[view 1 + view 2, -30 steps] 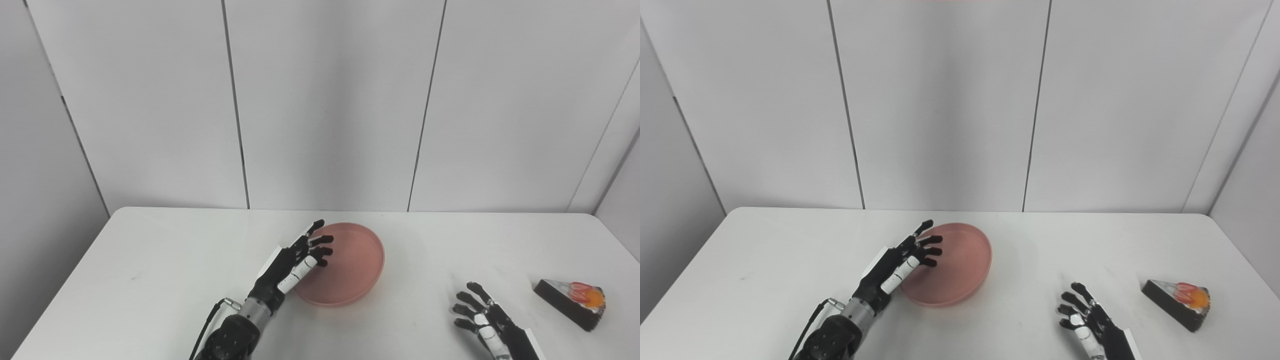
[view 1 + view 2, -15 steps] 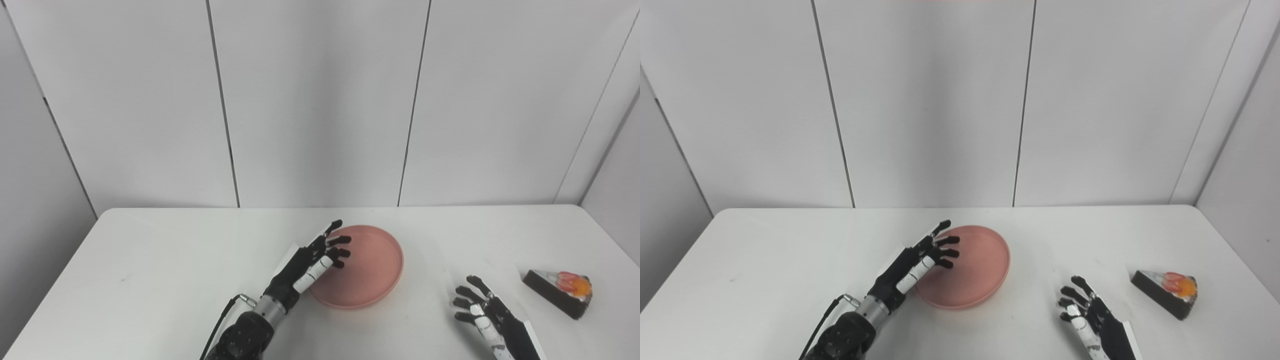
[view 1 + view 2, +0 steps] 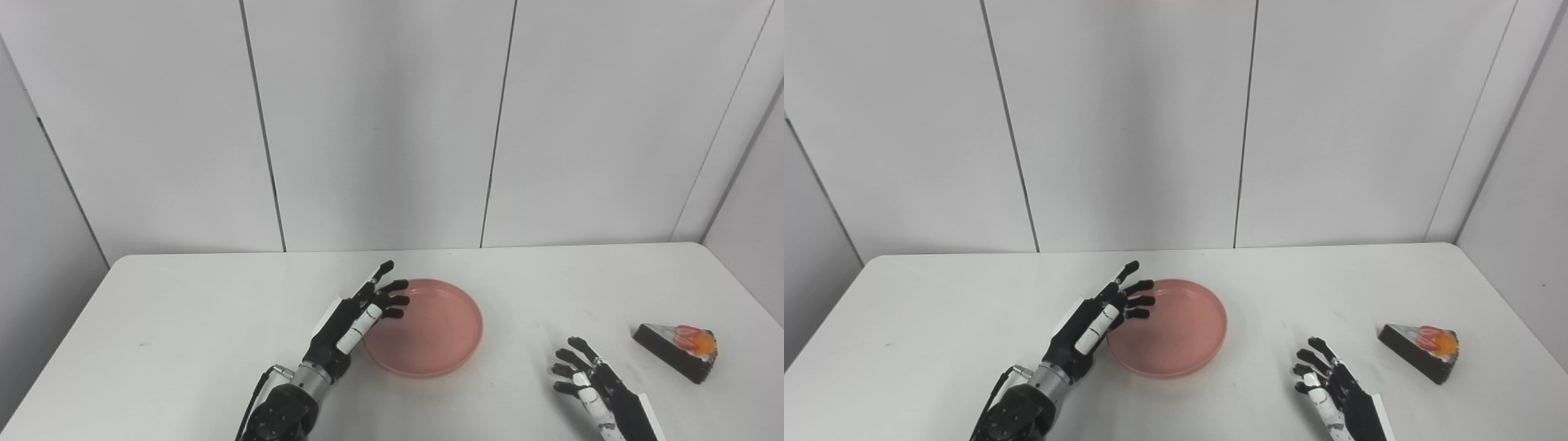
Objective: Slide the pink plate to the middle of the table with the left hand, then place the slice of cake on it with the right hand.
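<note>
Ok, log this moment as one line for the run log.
left robot hand: open, at plate left rim | right robot hand: open, waiting | cake: on table, far right, untouched

A round, shallow pink plate point(image 3: 429, 334) with a raised rim lies flat and empty near the middle of the white table point(image 3: 184, 318). A wedge of dark cake point(image 3: 675, 357), topped with red and orange fruit, lies close to the table's right edge, well apart from the plate.
</note>
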You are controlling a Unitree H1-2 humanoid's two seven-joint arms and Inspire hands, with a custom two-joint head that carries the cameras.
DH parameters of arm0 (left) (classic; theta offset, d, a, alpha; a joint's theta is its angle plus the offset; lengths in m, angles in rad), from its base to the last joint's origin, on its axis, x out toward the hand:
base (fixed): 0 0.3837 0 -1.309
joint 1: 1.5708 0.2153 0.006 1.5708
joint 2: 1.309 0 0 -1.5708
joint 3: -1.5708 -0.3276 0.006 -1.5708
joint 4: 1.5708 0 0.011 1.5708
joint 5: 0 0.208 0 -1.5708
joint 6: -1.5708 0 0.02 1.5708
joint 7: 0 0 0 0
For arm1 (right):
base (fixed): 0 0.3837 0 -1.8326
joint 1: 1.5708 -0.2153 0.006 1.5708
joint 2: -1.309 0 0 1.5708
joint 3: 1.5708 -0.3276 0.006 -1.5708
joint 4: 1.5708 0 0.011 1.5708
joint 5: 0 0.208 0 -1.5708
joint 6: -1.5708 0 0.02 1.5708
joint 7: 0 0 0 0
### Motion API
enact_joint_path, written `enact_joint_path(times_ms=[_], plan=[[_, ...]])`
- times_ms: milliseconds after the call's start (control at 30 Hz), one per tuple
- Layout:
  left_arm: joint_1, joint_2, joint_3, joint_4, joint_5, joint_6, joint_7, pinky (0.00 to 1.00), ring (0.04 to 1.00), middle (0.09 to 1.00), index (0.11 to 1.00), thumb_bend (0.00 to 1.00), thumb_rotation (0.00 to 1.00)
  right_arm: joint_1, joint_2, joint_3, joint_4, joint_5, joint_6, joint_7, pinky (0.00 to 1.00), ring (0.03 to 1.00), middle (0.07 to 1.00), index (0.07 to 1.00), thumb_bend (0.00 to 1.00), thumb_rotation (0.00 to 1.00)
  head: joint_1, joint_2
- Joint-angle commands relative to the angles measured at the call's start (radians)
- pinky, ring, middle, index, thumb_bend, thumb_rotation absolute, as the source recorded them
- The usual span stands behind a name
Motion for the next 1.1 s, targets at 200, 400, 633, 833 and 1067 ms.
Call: enact_joint_path(times_ms=[200, 400, 633, 833, 1067], plan=[[0.089, 0.002, 0.035, 0.014, -0.015, -0.033, 0.000, 0.75, 0.784, 0.845, 0.937, 0.84, 0.80, 0.047, 0.013, 0.017, 0.008, -0.002, 0.020, 0.004, 0.72, 0.781, 0.813, 0.855, 0.81, 0.78, -0.002, 0.006], [0.097, -0.019, 0.077, -0.006, -0.020, -0.033, 0.019, 0.75, 0.805, 0.836, 0.920, 0.81, 0.78, 0.043, 0.013, 0.017, 0.018, -0.006, 0.018, 0.000, 0.71, 0.770, 0.807, 0.848, 0.83, 0.77, -0.007, 0.002], [0.100, -0.026, 0.096, -0.007, 0.015, -0.033, 0.068, 0.75, 0.789, 0.842, 0.946, 0.79, 0.79, 0.039, 0.018, 0.016, 0.025, -0.004, 0.017, -0.003, 0.71, 0.765, 0.806, 0.843, 0.82, 0.76, -0.019, -0.006], [0.111, -0.028, 0.091, -0.018, 0.056, -0.033, 0.128, 0.74, 0.788, 0.882, 0.993, 0.72, 0.79, 0.040, 0.021, 0.021, 0.019, -0.017, 0.020, -0.008, 0.72, 0.769, 0.811, 0.847, 0.82, 0.78, -0.030, -0.008], [0.122, -0.038, 0.097, -0.053, 0.083, -0.033, 0.217, 0.79, 0.770, 0.878, 1.000, 0.69, 0.80, 0.039, 0.023, 0.022, 0.022, -0.019, 0.017, -0.011, 0.72, 0.774, 0.813, 0.847, 0.83, 0.79, -0.033, -0.009]])
